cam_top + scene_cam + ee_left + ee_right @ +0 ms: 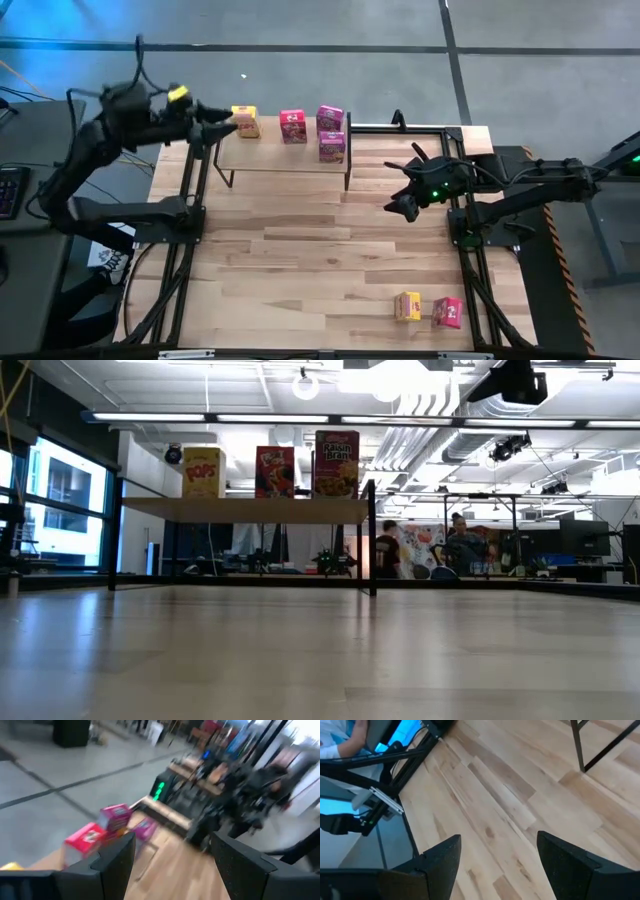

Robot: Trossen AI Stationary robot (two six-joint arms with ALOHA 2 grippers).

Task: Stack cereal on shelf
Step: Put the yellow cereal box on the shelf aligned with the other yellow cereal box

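The shelf at upper centre carries four cereal boxes; the left gripper, fingers spread and empty, sits just beside the yellow box. The right gripper hovers mid-right, open, holding nothing. Two boxes wait lower right (fetch those next, gripping squarely across the narrow sides).

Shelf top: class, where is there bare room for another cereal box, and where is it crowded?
On the shelf, the near strip of plank in front of the yellow box and the middle pink box is bare. The right end is crowded: two pink boxes sit together. The left gripper hovers beside the yellow box.
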